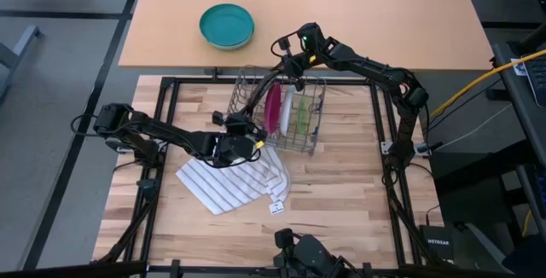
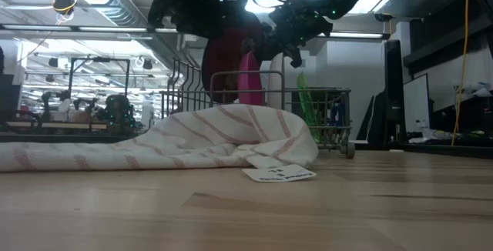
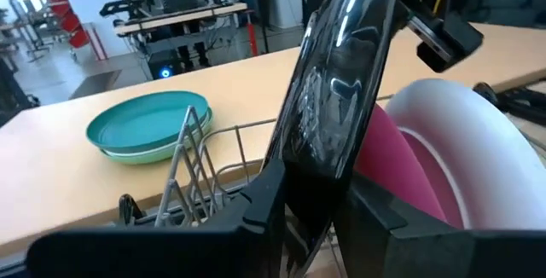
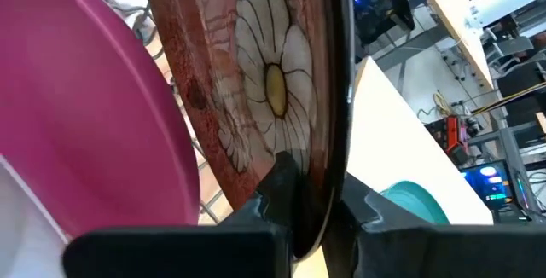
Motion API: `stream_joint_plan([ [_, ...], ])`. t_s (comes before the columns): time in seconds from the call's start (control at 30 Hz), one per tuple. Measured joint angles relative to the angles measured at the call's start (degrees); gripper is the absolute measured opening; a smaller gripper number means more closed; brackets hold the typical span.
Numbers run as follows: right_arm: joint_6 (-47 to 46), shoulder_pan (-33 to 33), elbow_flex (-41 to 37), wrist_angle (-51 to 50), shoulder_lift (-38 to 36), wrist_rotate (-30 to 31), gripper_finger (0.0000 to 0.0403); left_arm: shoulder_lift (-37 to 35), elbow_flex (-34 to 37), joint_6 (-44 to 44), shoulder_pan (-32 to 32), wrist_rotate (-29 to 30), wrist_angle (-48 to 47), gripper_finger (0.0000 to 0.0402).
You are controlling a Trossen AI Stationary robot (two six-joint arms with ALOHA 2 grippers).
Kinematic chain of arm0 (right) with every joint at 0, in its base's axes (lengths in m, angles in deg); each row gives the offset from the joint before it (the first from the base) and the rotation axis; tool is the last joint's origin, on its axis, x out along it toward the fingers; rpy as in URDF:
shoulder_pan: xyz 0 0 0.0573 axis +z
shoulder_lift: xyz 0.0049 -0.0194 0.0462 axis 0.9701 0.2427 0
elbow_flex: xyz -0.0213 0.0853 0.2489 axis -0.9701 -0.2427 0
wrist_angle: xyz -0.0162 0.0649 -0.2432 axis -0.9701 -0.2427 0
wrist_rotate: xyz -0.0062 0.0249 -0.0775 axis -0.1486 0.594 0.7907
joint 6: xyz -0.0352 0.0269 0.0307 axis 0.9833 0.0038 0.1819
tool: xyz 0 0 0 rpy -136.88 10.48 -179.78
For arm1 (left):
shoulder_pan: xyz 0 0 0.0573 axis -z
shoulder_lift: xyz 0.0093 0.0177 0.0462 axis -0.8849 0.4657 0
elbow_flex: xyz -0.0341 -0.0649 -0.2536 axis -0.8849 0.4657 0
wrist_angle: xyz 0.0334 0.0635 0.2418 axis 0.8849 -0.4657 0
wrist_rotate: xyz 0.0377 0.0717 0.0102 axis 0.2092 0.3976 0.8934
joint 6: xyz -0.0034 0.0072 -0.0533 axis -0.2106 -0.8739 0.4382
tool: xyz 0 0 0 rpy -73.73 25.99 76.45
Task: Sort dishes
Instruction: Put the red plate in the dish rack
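The dark red plate (image 2: 225, 60), with a daisy on its face (image 4: 256, 82), stands on edge above the left part of the wire rack (image 1: 314, 141), between my two grippers. My left gripper (image 1: 247, 133) is opening around its near rim and my right gripper (image 1: 287, 66) is shut on its far rim. The magenta plate, the white plate and the pale green plate stand upright in the rack's slots just to its right. Whether the red plate's lower edge touches the rack is hidden. My left gripper is opening, with the dark red plate's rim (image 3: 311, 201) between its two fingers, one on the glossy dark back and one on the face, coming level from the table's near-left side. The plate stands upright. My right gripper pinches the opposite rim (image 4: 314, 214) between its fingers (image 4: 277, 188), coming from the far side and slanting down. One finger lies on the flowered face, the other on the back. The plate stands on edge in the hold.
A white striped cloth (image 1: 230, 180) with a small label (image 1: 276, 207) lies bunched on the table near the rack, under my left arm. A teal bowl (image 1: 227, 26) sits on the far tabletop beyond the rack. Bare wood shows to the right of the rack.
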Motion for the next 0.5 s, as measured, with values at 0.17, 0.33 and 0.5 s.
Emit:
stream_joint_plan([
  [0.17, 1.5, 0.06, 0.05, -0.01, 0.0, -0.23, 0.0033, 0.0, 0.0, -3.72, 0.84, 0.02, 0.22, 0.0078],
  [0.33, 3.68, 0.23, 1.66, -2.01, 0.0, -0.54, 0.0032, -0.02, -0.05, -8.12, 2.51, 0.73, 0.77, 0.0078],
  [0.5, 4.46, 0.32, 4.35, -5.04, 0.0, -0.62, 0.0032, -0.04, -0.11, -10.33, 4.51, 3.89, 0.85, 0.0078],
])
